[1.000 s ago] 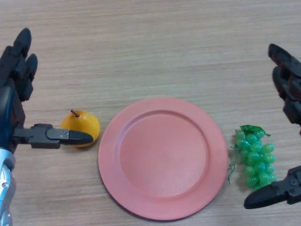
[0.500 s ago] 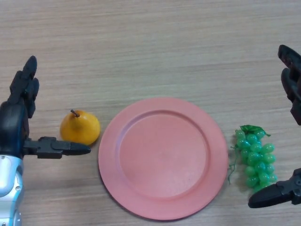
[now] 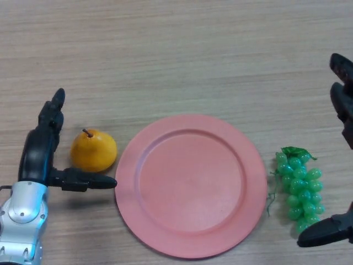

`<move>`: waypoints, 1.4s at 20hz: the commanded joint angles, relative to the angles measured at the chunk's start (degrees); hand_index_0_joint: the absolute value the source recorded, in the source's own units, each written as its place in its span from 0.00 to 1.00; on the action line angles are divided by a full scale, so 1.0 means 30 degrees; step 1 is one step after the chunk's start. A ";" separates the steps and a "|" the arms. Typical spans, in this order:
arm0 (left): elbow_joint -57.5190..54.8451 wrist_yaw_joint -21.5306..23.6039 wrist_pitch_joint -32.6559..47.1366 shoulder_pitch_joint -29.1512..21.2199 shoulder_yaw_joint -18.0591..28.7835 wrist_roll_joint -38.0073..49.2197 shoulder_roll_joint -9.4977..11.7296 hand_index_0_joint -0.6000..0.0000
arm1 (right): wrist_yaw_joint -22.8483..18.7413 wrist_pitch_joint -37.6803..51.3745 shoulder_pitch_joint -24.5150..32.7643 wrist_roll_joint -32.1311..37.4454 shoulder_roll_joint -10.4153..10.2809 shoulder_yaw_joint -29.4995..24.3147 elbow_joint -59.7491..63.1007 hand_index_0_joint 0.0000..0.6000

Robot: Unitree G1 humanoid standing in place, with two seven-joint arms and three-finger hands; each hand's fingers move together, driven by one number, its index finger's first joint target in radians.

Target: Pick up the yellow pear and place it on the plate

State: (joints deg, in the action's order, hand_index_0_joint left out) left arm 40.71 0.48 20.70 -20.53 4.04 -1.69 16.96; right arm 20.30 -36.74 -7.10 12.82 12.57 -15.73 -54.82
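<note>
Yellow pear now bracketed on the desk.
Left robot hand, spread apart, has been brought around it; grasp not closed.

Wood table: pear, plate, grapes.

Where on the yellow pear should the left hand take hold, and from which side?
Grip the yellow pear round its wide lower body, not the thin stem. Probably best to come from the left, where the open left hand already brackets it, fingers behind and thumb in front. The plate lies close on its right side, leaving little room there.
</note>
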 commanded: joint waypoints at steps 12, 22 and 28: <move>0.4284 -0.0284 0.5219 -0.3304 0.0153 0.0821 -0.0150 0.16 | -0.3301 0.0306 -0.0368 0.5139 0.2561 -0.2143 -0.1727 0.00; 0.3155 0.0986 0.5526 -0.3402 0.0432 0.0442 0.0864 0.00 | -0.4042 0.1028 -0.0161 0.5121 0.3139 -0.1636 -0.1728 0.00; -0.7294 -0.1592 0.0560 -0.0048 -0.1481 0.0172 -0.1185 0.00 | -0.3407 0.0825 0.0040 0.4940 0.2635 -0.2026 -0.1728 0.00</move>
State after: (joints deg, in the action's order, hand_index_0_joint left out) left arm 21.40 -3.63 18.25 -18.77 -0.37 -1.37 12.69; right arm 9.78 -42.11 -8.12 27.53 19.44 -17.31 -57.03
